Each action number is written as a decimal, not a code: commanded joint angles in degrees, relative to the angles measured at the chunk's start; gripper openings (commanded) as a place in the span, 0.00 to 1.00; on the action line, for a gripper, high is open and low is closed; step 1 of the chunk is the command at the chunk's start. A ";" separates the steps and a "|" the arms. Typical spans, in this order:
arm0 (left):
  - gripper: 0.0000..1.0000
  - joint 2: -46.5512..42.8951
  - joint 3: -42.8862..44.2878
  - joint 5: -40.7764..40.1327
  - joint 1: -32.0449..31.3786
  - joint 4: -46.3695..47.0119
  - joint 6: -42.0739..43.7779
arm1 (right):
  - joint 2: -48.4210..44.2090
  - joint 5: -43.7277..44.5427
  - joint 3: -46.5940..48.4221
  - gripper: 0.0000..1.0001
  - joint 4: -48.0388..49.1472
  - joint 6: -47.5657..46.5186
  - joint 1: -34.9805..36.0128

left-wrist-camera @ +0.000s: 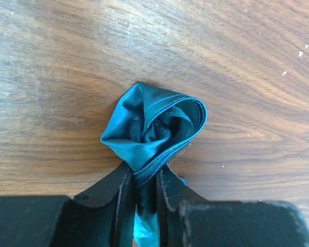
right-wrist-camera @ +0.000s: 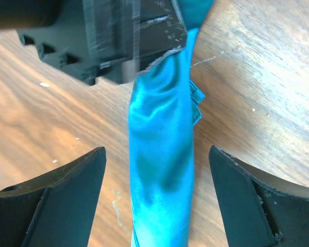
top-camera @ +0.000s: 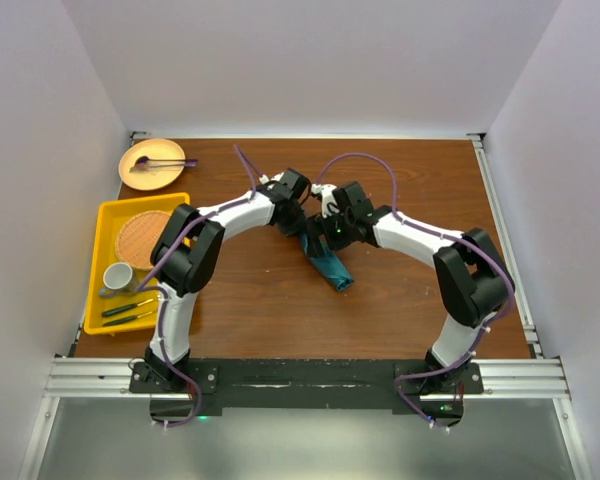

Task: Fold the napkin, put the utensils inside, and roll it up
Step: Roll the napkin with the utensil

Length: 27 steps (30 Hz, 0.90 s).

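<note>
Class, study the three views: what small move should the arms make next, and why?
Probably lift the right gripper clear. Its jaws stand wide open either side of the rolled napkin, not touching it, while the left gripper is shut on one end, so it can hold the roll alone.

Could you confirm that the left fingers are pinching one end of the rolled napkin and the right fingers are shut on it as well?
Not quite: the right fingers stand wide open on either side of the napkin without touching it, as the right wrist view shows. The left fingers do pinch one end of the roll.
</note>
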 commanded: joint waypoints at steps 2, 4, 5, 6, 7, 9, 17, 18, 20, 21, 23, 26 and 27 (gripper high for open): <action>0.18 -0.49 -1.18 2.75 0.93 -2.90 0.69 | -1.06 18.30 -3.47 0.87 6.86 -5.39 7.84; 0.18 -0.49 -1.09 3.19 1.10 -3.16 0.60 | -0.97 22.02 -4.78 0.88 9.93 -5.66 10.73; 0.18 -0.49 -1.09 3.37 1.10 -3.34 0.51 | -0.97 25.34 -5.14 0.88 10.82 -5.66 11.53; 0.19 -0.58 -1.18 3.37 1.28 -3.43 0.51 | -0.80 26.68 -5.66 0.88 11.61 -5.57 12.15; 0.19 -0.58 -1.18 3.54 1.28 -3.43 0.51 | -0.45 28.26 -5.49 0.88 12.58 -5.57 13.37; 0.19 -0.49 -1.18 3.72 1.46 -3.69 0.60 | 0.78 33.44 -4.88 0.88 12.67 -5.75 14.44; 0.19 -1.02 -2.23 3.81 1.72 -3.52 0.95 | 4.04 36.63 -4.87 0.84 12.32 -5.14 15.94; 0.19 -1.11 -2.32 3.98 1.81 -3.52 1.04 | 4.39 36.36 -4.96 0.81 12.41 -4.79 15.94; 0.19 -1.28 -2.50 4.16 1.98 -3.43 1.21 | 5.09 36.36 -5.84 0.75 12.67 -3.13 15.76; 0.19 -1.46 -2.50 4.16 2.07 -3.52 1.39 | 5.44 36.28 -6.10 0.74 13.20 -2.50 15.50; 0.19 -1.64 -2.67 4.16 2.25 -3.43 1.65 | 6.32 36.01 -6.63 0.67 13.20 -0.31 15.23; 0.20 -2.69 -3.72 4.86 2.68 -2.64 2.35 | 6.76 34.61 -7.77 0.47 13.73 1.72 14.70; 0.21 -3.13 -4.86 4.95 2.77 -1.51 2.71 | 6.68 34.43 -8.12 0.43 14.25 2.33 14.71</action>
